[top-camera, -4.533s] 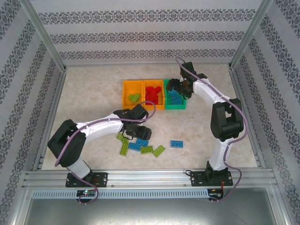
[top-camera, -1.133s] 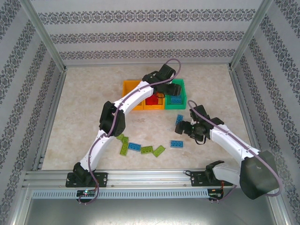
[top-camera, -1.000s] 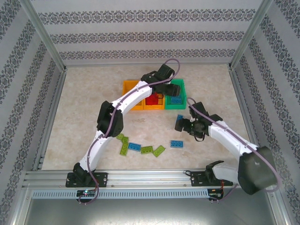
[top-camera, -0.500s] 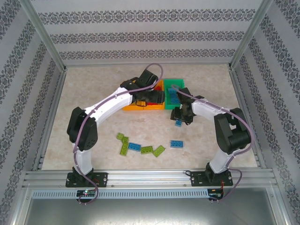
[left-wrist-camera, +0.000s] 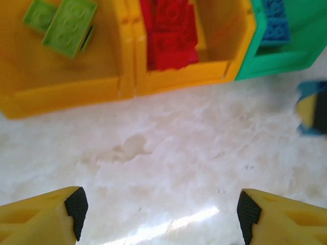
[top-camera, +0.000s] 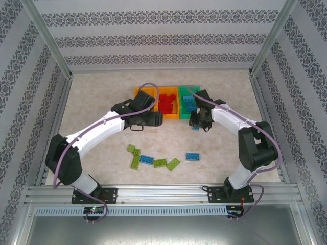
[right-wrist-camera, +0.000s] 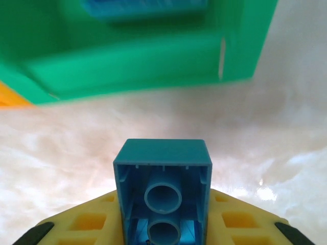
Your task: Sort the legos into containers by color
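Right claw (top-camera: 196, 121): clamped on a small blue studded plastic brick (right-wrist-camera: 162, 168). I grip it between my yellow fingers (right-wrist-camera: 92, 224), with its hollow underside and round tubes facing my wrist camera.
Held brick's place: above the pale marbled tabletop (top-camera: 102, 117), just short of the near wall of the green plastic bin (right-wrist-camera: 133, 61) and not inside it.
Loose pieces: nearest my bases, five light green flat bricks (top-camera: 160, 163) and two blue flat bricks (top-camera: 192, 156) lie in a ragged line on the tabletop, well apart from both claws.
Left claw (left-wrist-camera: 162, 209): fingers spread wide with nothing between them. It hangs over bare tabletop just in front of the left orange plastic bin (left-wrist-camera: 61, 94) and the middle orange plastic bin (left-wrist-camera: 189, 75).
Left bin contents: light green bricks (left-wrist-camera: 69, 25) lying on its floor.
Middle bin contents: a heap of red bricks (left-wrist-camera: 168, 35). Its side wall touches the left bin's.
Green bin contents: blue bricks (left-wrist-camera: 276, 23). This bin stands at the right end of the row, against the middle one.
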`<state>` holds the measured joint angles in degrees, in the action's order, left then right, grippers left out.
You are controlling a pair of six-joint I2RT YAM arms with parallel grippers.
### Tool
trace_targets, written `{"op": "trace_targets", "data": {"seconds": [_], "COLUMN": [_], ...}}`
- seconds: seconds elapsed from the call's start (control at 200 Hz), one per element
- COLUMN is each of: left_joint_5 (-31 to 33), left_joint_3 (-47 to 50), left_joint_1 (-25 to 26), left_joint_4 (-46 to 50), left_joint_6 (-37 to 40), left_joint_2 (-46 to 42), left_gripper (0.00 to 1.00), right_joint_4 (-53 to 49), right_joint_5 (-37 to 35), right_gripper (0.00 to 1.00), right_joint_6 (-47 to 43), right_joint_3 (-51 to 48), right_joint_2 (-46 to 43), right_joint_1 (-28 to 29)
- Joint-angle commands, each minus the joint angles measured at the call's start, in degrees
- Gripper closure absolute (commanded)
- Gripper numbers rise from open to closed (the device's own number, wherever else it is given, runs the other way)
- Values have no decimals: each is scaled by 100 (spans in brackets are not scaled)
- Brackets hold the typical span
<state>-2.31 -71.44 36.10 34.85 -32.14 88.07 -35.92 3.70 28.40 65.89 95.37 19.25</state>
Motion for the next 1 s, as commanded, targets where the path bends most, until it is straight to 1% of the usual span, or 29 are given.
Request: {"op": "trace_targets", "data": {"seconds": [0.0, 0.13, 0.28, 0.41, 0.5, 0.629, 0.724, 0.799, 0.889, 0.994], "left_joint_5": [254, 518, 647, 683, 569, 240, 161, 170, 257, 106], "left_joint_3": [519, 1071, 1466, 1716, 1904, 2231, 2459, 2513, 2451, 2471], "left_joint_1": [-59, -51, -67, -102, -205, -421, -539, -585, -634, -751], "left_joint_4": [268, 489, 635, 735, 804, 689, 533, 413, 487, 332], "left_joint_6": [-472, -851, -1211, -1416, -1643, -2013, -2186, -2038, -1922, -1867], "left_joint_2": [-414, -775, -1055, -1157, -1105, -1088, -1128, -1123, -979, -810], "left_gripper": [21, 20, 18, 16, 15, 14, 13, 13, 14, 16], "right_joint_4": [-135, -153, -109, -115, -198, -167, -96, -23, 77, 120], "right_joint_5": [-177, -179, -92, -140, -172, -149, -68, 10, 81, 180], "right_gripper": [71, 69, 64, 57, 51, 44, 40, 37, 34, 31], "right_joint_6": [-285, -520, -628, -729, -788, -793, -776, -750, -701, -676], "right_joint_3": [636, 1300, 1974, 2406, 2639, 2661, 2566, 2455, 2314, 2211], "right_joint_2": [15, 602, 1317, 1768, 1999, 2010, 1904, 1782, 1639, 1499], "right_joint_1": [-114, -243, -332, -377, -419, -446, -443, -434, -430, -424]}}
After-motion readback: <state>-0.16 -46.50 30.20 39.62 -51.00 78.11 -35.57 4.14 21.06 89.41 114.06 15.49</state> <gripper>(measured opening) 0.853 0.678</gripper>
